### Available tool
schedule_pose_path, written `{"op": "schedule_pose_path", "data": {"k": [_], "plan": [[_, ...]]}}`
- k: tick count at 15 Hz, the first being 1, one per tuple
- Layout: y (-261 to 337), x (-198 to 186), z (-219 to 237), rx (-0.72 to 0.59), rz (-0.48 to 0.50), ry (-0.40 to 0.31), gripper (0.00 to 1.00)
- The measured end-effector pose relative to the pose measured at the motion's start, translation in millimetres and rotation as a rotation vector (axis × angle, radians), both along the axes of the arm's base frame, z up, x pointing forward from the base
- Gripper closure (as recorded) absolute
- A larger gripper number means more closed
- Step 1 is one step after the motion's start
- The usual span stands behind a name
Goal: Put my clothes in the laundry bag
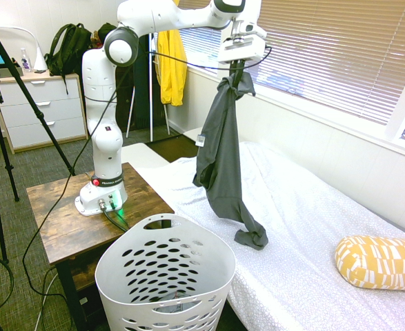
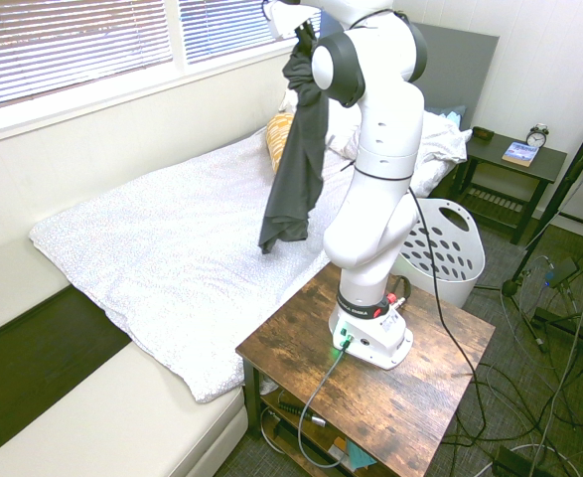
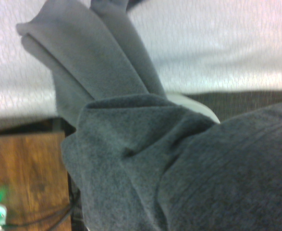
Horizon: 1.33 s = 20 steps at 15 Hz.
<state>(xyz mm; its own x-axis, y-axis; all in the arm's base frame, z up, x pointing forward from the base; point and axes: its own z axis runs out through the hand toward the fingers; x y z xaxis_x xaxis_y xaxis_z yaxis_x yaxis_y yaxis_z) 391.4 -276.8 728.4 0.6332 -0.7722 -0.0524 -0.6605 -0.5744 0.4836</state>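
The robot's gripper [image 1: 238,69] is squeezed tight on the top of the grey clothes [image 1: 221,158], high up by the window. The clothes hang down long and floppy, and the bottom end touches or nearly touches the white bed [image 1: 312,207]. The laundry bag [image 1: 162,276], a white basket with holes, stands on the floor beside the bed and the wooden table [image 1: 64,221], close to the clothes. So the picking up looks done, and the carrying is the step now. Next, I think the arm must bring the clothes over the basket's open top, then let go so they drop in
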Motion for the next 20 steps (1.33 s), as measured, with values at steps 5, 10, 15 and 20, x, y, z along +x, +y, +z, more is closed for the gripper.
{"op": "schedule_pose_path", "data": {"k": [5, 10, 15, 20], "plan": [[-92, -108, 1, -0.026, -0.194, 0.145, 1.00], [-123, -198, -77, 0.093, -0.327, 0.388, 1.00], [-141, -236, -213, 0.065, -0.385, 0.480, 1.00], [-102, -258, -376, 0.018, -0.350, 0.495, 1.00]]}}
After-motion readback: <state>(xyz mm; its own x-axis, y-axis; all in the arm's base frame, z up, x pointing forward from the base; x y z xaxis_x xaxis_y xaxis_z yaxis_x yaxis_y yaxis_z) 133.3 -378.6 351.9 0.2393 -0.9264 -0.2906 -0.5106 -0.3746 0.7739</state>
